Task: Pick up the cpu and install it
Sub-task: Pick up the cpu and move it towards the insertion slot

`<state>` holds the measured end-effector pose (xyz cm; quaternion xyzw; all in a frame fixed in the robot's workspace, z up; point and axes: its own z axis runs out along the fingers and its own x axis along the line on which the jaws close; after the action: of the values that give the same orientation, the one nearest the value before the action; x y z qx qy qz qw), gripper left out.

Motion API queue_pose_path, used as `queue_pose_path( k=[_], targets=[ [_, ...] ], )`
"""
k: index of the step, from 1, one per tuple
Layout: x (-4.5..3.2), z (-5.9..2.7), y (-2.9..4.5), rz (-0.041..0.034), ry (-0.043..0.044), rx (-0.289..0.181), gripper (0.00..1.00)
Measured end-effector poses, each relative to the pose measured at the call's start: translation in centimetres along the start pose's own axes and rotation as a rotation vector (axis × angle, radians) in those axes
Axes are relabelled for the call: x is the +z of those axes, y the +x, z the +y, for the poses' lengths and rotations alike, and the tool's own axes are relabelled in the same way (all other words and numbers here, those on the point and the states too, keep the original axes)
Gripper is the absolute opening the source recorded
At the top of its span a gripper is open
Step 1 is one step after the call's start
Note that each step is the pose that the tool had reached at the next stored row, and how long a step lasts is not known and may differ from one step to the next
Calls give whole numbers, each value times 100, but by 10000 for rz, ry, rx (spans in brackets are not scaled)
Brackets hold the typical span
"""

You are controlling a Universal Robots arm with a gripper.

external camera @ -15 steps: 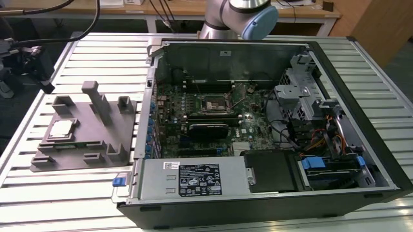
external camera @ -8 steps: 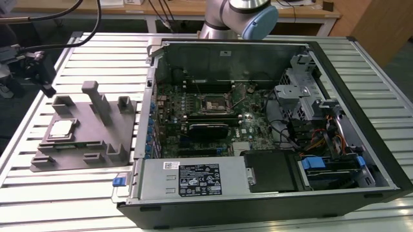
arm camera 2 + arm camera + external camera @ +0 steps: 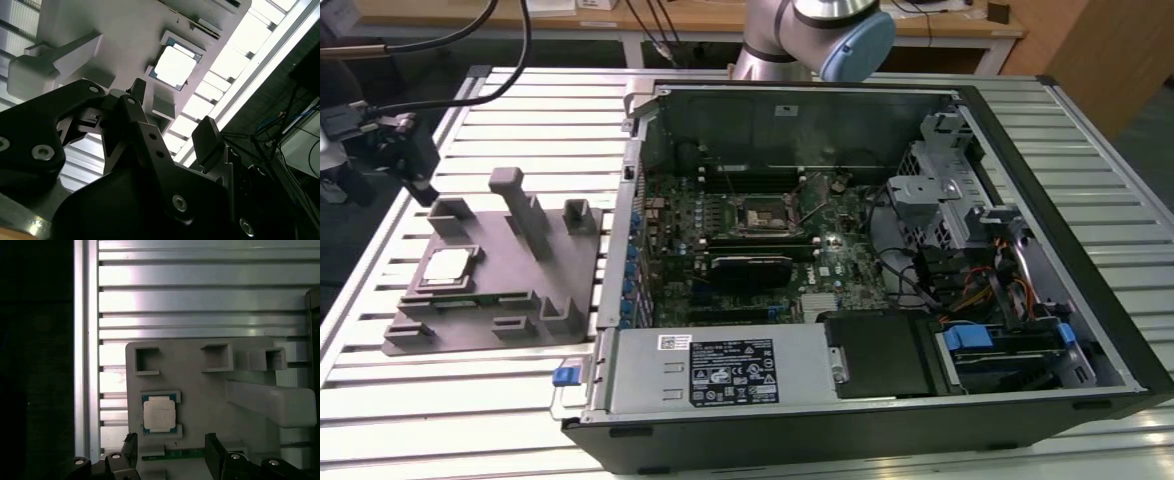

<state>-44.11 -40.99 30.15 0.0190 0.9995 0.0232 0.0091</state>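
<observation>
**A:** Exterior view first: where is the cpu [image 3: 450, 264]?

**B:** It sits in a shallow recess of the grey fixture [image 3: 480, 312], towards the fixture's nine o'clock side. The fixture lies on the slatted bench [image 3: 494, 420], at nine o'clock from the open computer case [image 3: 854, 435]. The dark socket [image 3: 761, 215] (roughly ten o'clock from the case's middle) shows no pale chip, so I judge nothing is installed.

**A:** And the second wrist view?

**B:** The tool [image 3: 172, 115] has its fingers spread wide with nothing between them. The cpu [image 3: 175, 65] lies beyond, apart from both.

**A:** First wrist view?

**B:** It reads the same. The tool [image 3: 171, 447] is spread and empty, near the cpu [image 3: 159, 413], which lies flat in its recess, untouched. By my reckoning, both the pick-up and the install are left to do.
</observation>
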Motion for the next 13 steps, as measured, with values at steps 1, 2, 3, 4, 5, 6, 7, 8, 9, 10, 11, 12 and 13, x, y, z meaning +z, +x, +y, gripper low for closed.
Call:
queue_pose_path(
  k=[1,2,3,4,5,6,7,8,9,10,11,12,13],
  targets=[
    [9,-1,0,1,0,-2,64],
    [18,-1,0,1,0,-8,64],
    [26,-2,1,2,0,-17,64],
    [34,-2,1,2,0,-28,64],
    [43,-3,2,3,0,-40,64],
    [52,-4,2,4,0,-51,64],
    [63,-5,2,5,-1,-60,64],
    [73,-6,2,6,-2,-66,64],
    [82,-7,3,7,-2,-71,64],
    [92,-8,3,8,-1,-74,64],
    [100,-8,3,9,-1,-78,64],
    [110,-10,3,9,-1,-81,64],
    [118,-10,4,10,-1,-83,64]
  ],
)
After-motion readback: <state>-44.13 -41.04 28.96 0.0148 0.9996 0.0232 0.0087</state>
